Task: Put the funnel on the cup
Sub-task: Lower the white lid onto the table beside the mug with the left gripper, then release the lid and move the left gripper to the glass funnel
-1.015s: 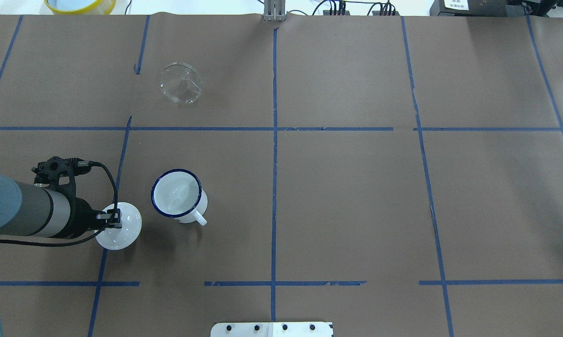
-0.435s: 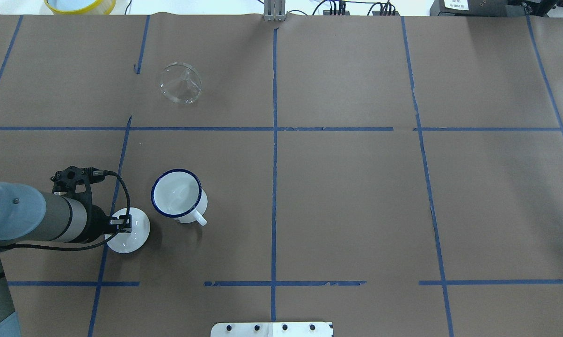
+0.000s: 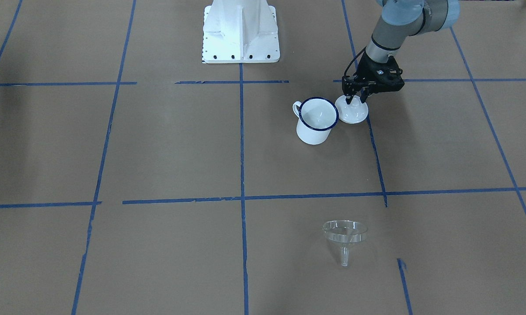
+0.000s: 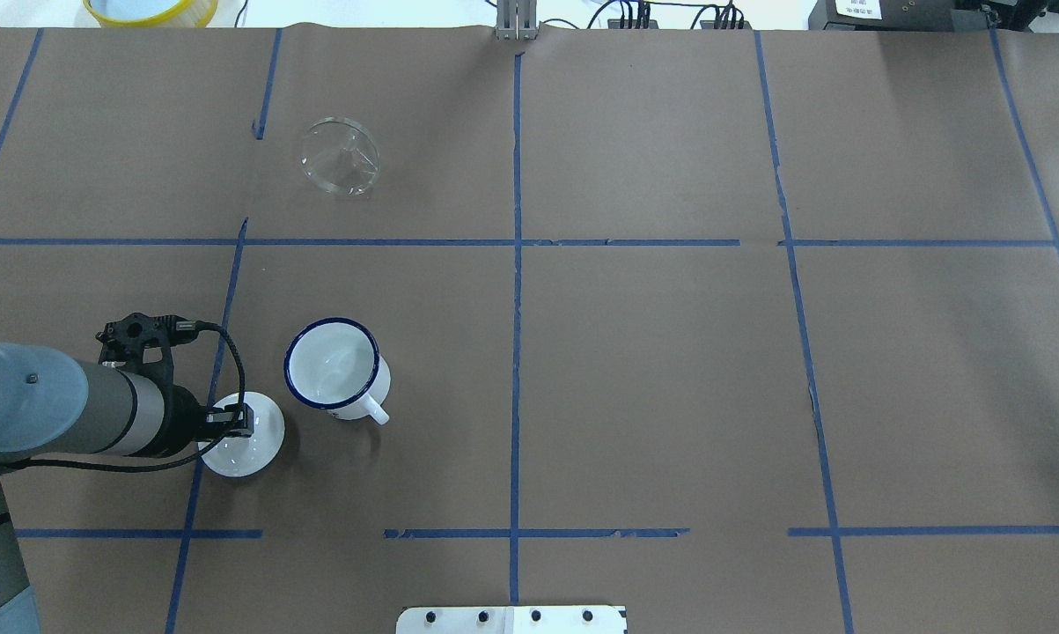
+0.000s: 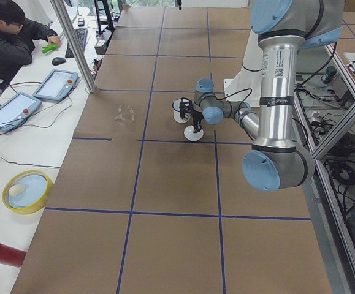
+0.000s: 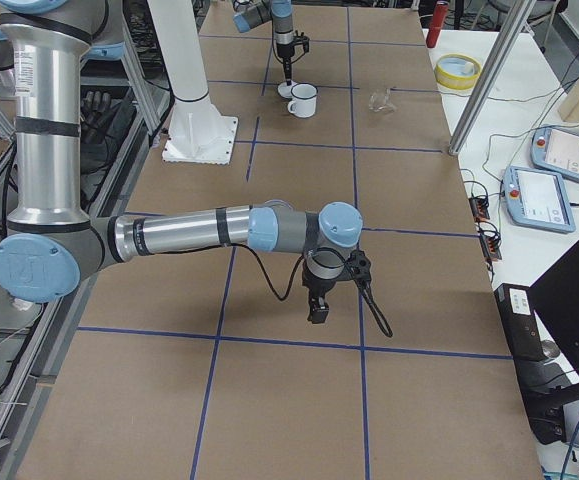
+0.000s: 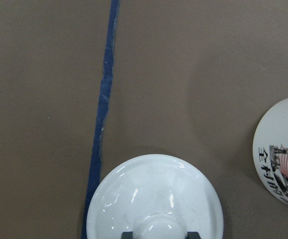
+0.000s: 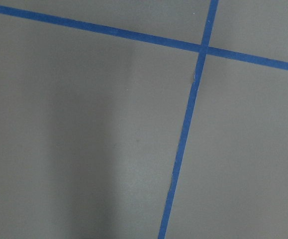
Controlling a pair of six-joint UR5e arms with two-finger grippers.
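The clear funnel (image 4: pixel 340 157) lies on its side at the far left of the table, also in the front view (image 3: pixel 345 234). The white cup (image 4: pixel 334 365) with a dark blue rim stands upright near the left front, handle toward the robot, also in the front view (image 3: pixel 317 120); its side shows at the left wrist view's right edge (image 7: pixel 283 154). A round white lid (image 4: pixel 247 440) with a knob rests on the paper just left of the cup. My left gripper (image 4: pixel 239 421) is opening around its knob (image 7: pixel 158 226). My right gripper (image 6: pixel 317 312) hangs over bare paper; I cannot tell its state.
The robot's white base plate (image 4: pixel 511 619) is at the near edge. A yellow bowl (image 4: pixel 150 9) sits off the far left corner. An operator (image 5: pixel 8 37) and tablets (image 5: pixel 54 84) are at a side desk. Blue tape lines (image 4: pixel 517 264) cross the brown paper.
My left gripper has come down and moved slightly right toward the cup with the white lid, which now sits lower. The funnel and cup have not moved.
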